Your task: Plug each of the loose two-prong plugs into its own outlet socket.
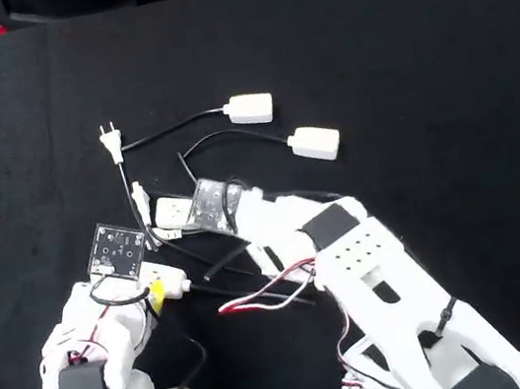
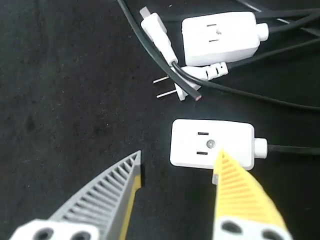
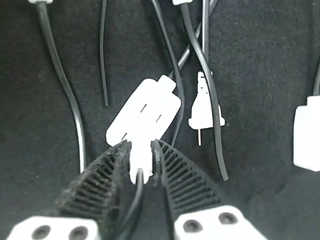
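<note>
**Anchor One Plug, Fetch Another**

Note the right gripper pinched narrow on a white plug body in front of a socket. Slots up, flat on the black table, in the tangle of cords between the two arms. Note the left gripper spread wide and holding nothing, with the yellow finger over the edge of the near socket.

For a clean step, use the clamped side as an anchor only: press down, no twisting. Lift the open side clear of the near socket and swing to the loose plug just beyond it. Pinch the moulded body, never the prongs or the black cord lying across it. Line the prongs square to the slots before pushing.

As for that plug: lying flat, long axis roughly parallel to the near socket's long side. Prongs pointing away from the end where that socket's cord leaves. Likely needs tipping upright to meet slots that face up.
</note>
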